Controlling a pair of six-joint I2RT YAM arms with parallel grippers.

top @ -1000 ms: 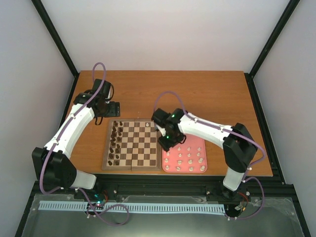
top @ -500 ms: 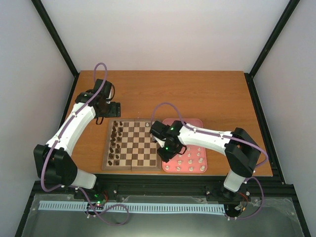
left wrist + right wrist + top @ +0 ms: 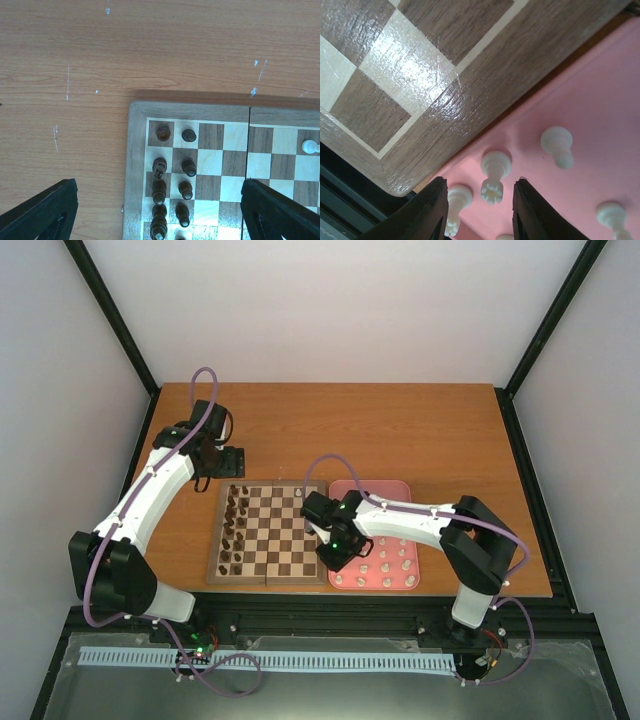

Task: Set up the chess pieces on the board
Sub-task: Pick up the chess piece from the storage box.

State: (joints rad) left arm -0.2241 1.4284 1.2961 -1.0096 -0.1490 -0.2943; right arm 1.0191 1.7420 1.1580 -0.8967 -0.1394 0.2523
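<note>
The board (image 3: 268,532) lies left of centre, with dark pieces (image 3: 160,190) in two rows on its left side and one cream piece (image 3: 310,147) on a far-row square. Several cream chess pieces stand on the pink tray (image 3: 385,555). My right gripper (image 3: 335,558) is open and low over the tray's near-left corner. In the right wrist view (image 3: 479,200), a cream rook (image 3: 494,176) stands between the fingers untouched, and a second rook (image 3: 456,200) stands beside the left finger. My left gripper (image 3: 222,462) is open and empty above the board's far-left corner (image 3: 160,212).
A cream pawn (image 3: 558,145) stands on the tray just past the rook. The board's right edge (image 3: 470,90) runs close beside the tray. Bare wooden table (image 3: 400,430) lies beyond the board and tray. Black frame posts stand at the table's corners.
My right gripper has moved toward the near edge, from the board's right side down to the tray's near-left corner. The left arm has hardly moved.
</note>
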